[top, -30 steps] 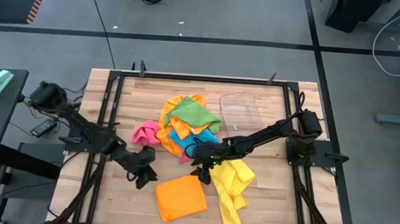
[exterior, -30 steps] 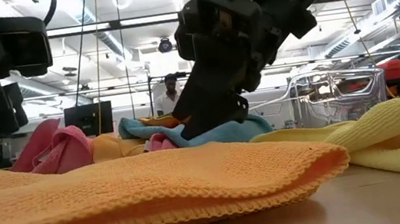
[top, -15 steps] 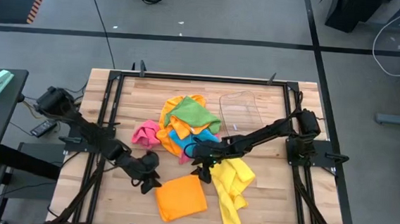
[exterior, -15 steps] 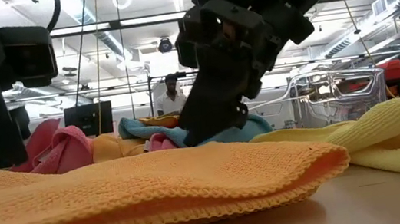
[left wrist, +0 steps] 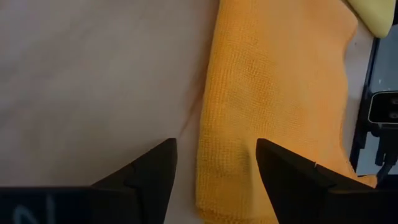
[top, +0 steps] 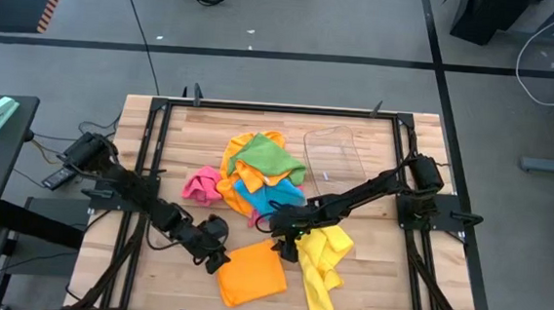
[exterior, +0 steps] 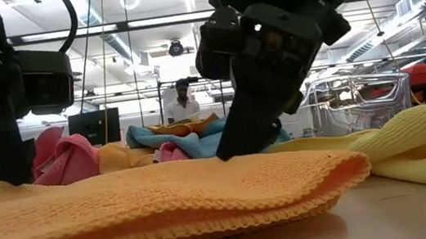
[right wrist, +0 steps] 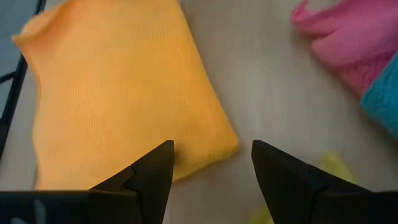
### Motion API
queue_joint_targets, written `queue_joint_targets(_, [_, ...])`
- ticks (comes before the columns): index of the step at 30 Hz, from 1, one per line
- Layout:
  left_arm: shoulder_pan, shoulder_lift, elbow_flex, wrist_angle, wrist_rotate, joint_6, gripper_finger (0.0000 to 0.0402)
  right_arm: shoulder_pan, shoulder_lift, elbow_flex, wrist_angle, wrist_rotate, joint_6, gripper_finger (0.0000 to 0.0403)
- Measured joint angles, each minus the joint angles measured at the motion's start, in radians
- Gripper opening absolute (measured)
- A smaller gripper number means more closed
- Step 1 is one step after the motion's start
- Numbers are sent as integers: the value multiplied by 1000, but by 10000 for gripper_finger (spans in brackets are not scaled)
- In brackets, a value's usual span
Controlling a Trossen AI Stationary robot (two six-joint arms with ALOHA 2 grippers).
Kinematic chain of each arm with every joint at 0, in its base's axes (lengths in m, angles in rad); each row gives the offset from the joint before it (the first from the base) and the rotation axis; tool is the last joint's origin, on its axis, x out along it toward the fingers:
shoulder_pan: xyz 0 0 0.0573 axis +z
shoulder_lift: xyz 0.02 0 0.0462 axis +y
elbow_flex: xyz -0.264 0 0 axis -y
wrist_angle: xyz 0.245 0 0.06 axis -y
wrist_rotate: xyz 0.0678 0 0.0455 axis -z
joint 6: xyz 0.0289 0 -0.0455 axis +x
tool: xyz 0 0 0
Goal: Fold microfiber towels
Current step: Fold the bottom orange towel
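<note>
My folded orange towel [top: 251, 274] lies flat on the worktop [top: 180, 138], near the front. My left end effector [top: 216, 261] and right end effector [top: 288, 251] sit at its two back corners, both partly open, holding nothing. It looks soft, light and floppy, so I would pinch a corner edge.

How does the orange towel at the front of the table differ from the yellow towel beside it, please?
The orange towel is folded into a neat flat rectangle; the yellow towel lies crumpled and stretched out, unfolded. Both open grippers stand at the orange towel's edges, left gripper and right gripper. Both towels rest on the table, outside the pile.
</note>
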Motion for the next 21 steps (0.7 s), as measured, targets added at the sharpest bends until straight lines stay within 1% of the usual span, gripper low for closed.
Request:
queue_joint_targets(3, [0,2,12,-9,2,7,224,1,0,0,-4,1,-16,222])
queue_joint_targets(6, [0,7,27,-17,11,13,200,10,0,0,1,0,-40,206])
queue_joint_targets(10, [-2,24,37,2,21,13,155,27,0,0,0,2,-59,173])
queue_joint_targets(14, [-7,47,39,32,25,27,99,41,0,0,0,5,-51,140])
queue_joint_targets(16, [-6,47,39,44,24,27,63,41,0,0,4,12,-36,116])
queue_joint_targets(18, [-5,47,39,56,24,30,25,40,0,0,13,15,-36,80])
queue_joint_targets(19, [-4,47,39,62,24,36,15,39,0,0,14,16,-37,60])
queue_joint_targets(21, [-3,43,39,78,24,39,14,40,0,0,14,16,-38,23])
